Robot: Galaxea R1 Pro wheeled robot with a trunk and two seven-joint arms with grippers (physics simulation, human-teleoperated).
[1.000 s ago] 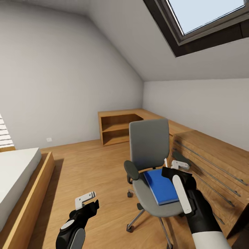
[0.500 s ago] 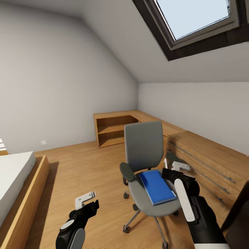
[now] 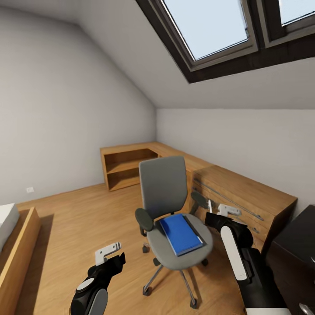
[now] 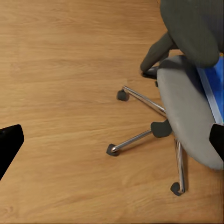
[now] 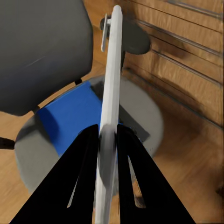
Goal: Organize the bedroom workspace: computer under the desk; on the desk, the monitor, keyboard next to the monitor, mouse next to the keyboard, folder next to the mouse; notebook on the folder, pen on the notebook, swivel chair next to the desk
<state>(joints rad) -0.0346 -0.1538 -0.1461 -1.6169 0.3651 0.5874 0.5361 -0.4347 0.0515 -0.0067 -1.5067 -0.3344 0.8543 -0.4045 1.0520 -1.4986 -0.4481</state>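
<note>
Camera has swung rightward since the earlier frames: the whole picture slid left, more skylight [image 3: 210, 30] and a dark corner of the desk [image 3: 293, 258] now in frame; both arms sit at the same spots in the head view.

Folder [image 3: 180, 233] lies flat on the seat of the swivel chair [image 3: 164, 188], bright blue, a thin grey edge showing along one side; chair stands on the wood floor [image 3: 78, 218], chrome star base on castors, backrest toward the low light-wood cabinet [image 3: 227, 192] along the far wall.

Right gripper [image 5: 108, 135] hangs just above the seat; fingers closed on a thin pale thing, the pen [image 5: 111, 84], with a slim clip [image 5: 103, 32] beside its far end.

Left gripper [image 3: 107, 252] hovers over bare floor beside the chair base; black fingertips [image 4: 9, 142] set wide apart, nothing between them.

Bed [image 3: 6, 218] at the left edge.
</note>
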